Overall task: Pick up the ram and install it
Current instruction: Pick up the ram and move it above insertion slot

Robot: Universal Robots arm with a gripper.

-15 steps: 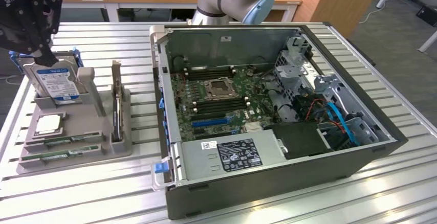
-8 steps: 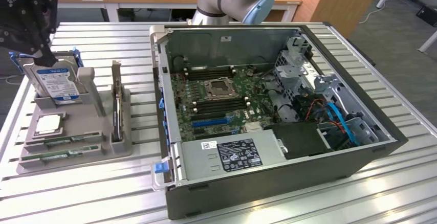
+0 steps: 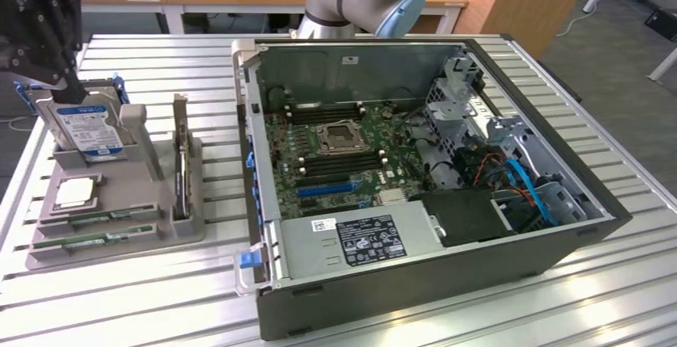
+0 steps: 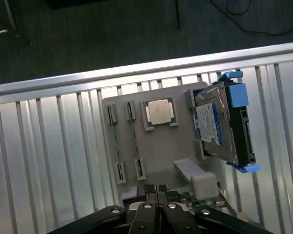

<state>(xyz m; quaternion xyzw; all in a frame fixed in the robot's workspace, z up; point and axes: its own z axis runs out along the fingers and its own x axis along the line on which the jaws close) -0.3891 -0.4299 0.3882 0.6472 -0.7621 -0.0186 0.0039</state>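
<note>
The gripper (image 4: 156,191) hangs over the gray tray (image 4: 161,146), fingers pressed together and pinching nothing. The ram (image 3: 106,219) lies in the tray's slots beside the processor (image 3: 78,192), on the exterior view's left of the open case (image 3: 423,291).

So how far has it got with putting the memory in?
Barely begun. Nothing is done: both ram sticks lie in the grey tray. The gripper hangs shut and empty above that tray. Lifting one and seating it in the computer case is left.
</note>
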